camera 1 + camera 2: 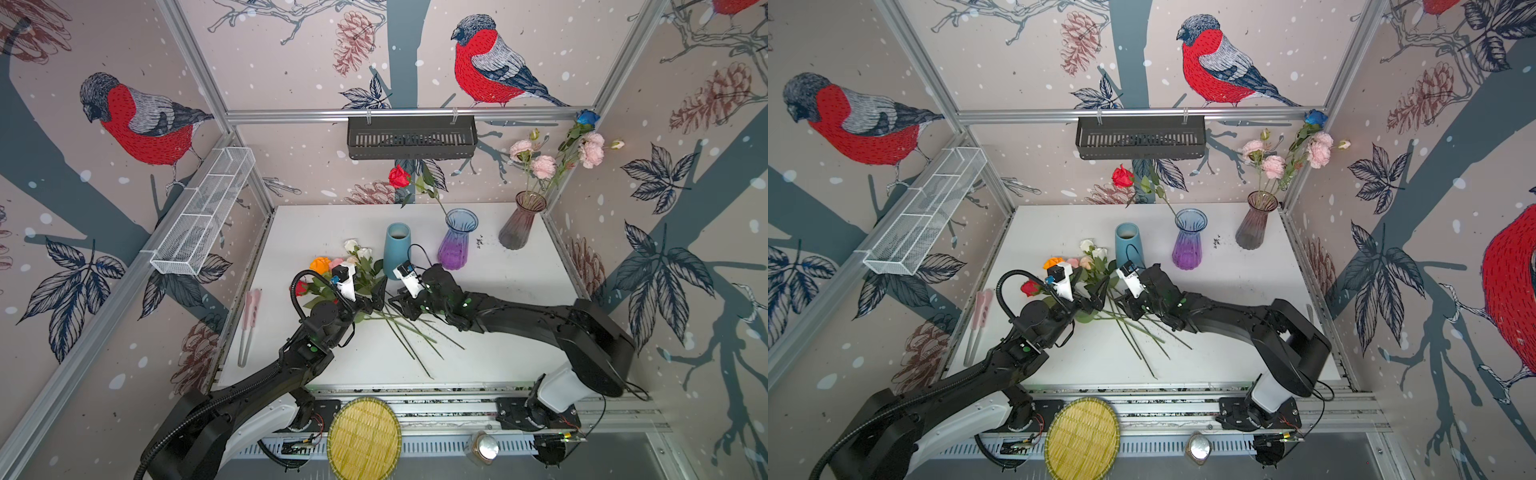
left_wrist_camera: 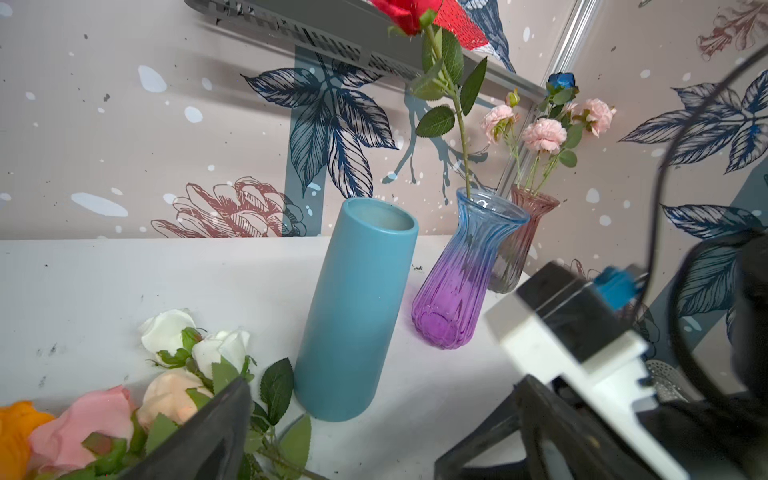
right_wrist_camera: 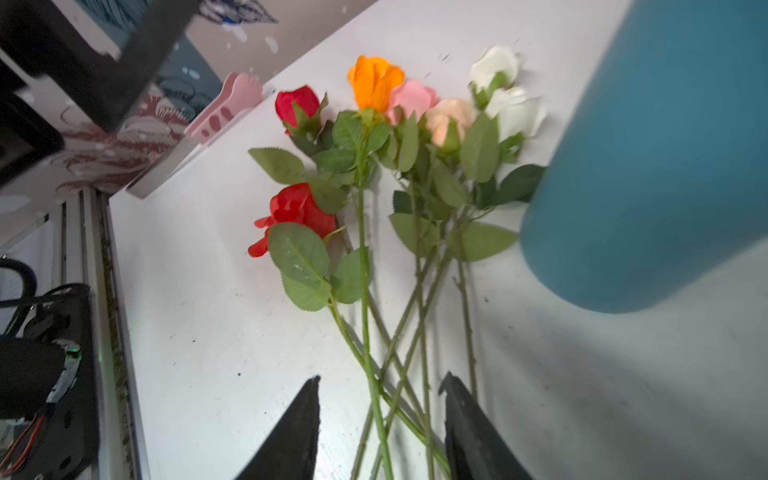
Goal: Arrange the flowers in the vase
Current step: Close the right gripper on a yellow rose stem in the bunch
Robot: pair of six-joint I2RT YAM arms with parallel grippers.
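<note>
Lying fanned on the white table (image 1: 498, 332), the flowers (image 3: 374, 137) cross stems just beside the blue vase (image 1: 397, 249); in both top views an arm hides a red bloom. The right gripper (image 3: 380, 419) straddles the crossed stems, jaws partly apart; contact cannot be told. The left gripper (image 2: 374, 440) hovers spread wide over the leaves. Behind stand a purple vase (image 1: 457, 241) with one red rose (image 1: 399, 176) and a smoky vase (image 1: 521, 224) of pink carnations (image 1: 544, 166).
</note>
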